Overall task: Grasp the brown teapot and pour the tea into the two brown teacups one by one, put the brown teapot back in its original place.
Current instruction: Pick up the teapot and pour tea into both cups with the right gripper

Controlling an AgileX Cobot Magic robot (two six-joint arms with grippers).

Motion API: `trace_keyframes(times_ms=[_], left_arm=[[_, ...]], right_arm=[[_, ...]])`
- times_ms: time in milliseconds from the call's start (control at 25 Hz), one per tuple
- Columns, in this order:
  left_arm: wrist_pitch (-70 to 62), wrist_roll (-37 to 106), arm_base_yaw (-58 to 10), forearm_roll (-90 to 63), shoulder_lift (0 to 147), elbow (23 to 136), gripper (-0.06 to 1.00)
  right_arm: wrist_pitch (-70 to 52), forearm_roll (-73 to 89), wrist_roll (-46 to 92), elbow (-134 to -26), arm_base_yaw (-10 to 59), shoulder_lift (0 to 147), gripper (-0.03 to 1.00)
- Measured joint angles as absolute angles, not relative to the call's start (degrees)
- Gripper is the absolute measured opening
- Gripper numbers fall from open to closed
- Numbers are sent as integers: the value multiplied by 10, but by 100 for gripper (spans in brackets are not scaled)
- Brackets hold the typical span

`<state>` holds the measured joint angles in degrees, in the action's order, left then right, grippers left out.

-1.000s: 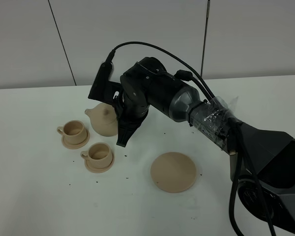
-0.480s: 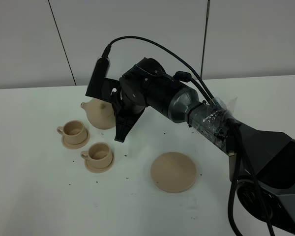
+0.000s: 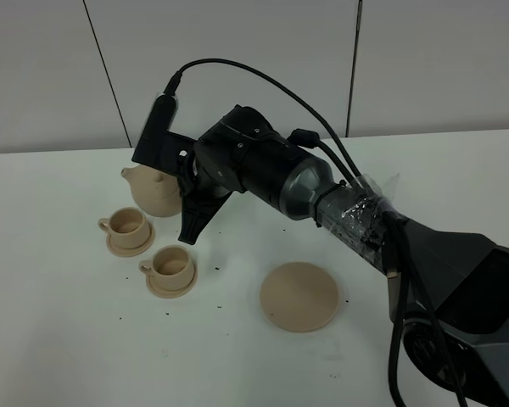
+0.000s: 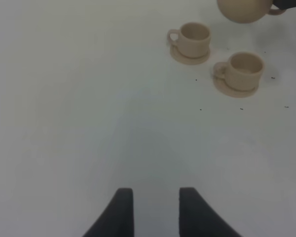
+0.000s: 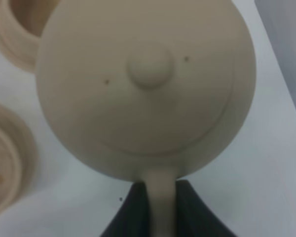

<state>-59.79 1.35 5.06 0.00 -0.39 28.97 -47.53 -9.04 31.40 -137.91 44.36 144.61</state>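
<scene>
While pinching the brown teapot (image 3: pixel 148 191) by its handle in the closed right gripper (image 5: pixel 161 191), risks swivel on tipping, spilling beside the far teacup (image 3: pixel 127 224).

One teapot (image 3: pixel 148 191), two teacups (image 3: pixel 127 223) (image 3: pixel 171 264), two small saucers (image 3: pixel 140 247) (image 3: pixel 175 291), one wide saucer (image 3: pixel 299 296).

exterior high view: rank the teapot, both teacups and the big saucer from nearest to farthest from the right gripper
1. brown teapot, held by its handle in the shut jaws of the right gripper.
2. rear teacup and front teacup, on the table below the teapot: too close to call.
3. large saucer, off to the right, farthest.
</scene>
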Motion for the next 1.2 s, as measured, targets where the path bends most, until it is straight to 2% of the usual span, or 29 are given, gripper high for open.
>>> trace_keyframes(times_ms=[1200], left_arm=[[-598,14,51,0,-4,290,30]], right_arm=[[-434,-226,353,-1380,462,1484,9]])
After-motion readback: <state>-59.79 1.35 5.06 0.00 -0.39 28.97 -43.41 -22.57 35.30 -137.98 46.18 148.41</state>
